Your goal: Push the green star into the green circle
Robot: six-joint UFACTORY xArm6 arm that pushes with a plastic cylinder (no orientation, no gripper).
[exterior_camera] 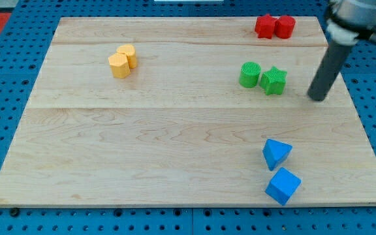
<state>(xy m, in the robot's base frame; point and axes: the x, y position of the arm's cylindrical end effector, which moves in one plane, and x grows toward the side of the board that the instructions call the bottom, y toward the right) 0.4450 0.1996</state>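
Observation:
The green star lies on the wooden board at the view's upper right, touching the green circle on the circle's right side. My tip rests on the board to the right of the star and slightly below it, about a block's width apart from it. The dark rod rises from the tip toward the view's top right corner.
Two red blocks sit together near the board's top edge, above the green pair. Two yellow blocks sit at the upper left. A blue triangle and a blue cube lie at the lower right. The board's right edge is close to the tip.

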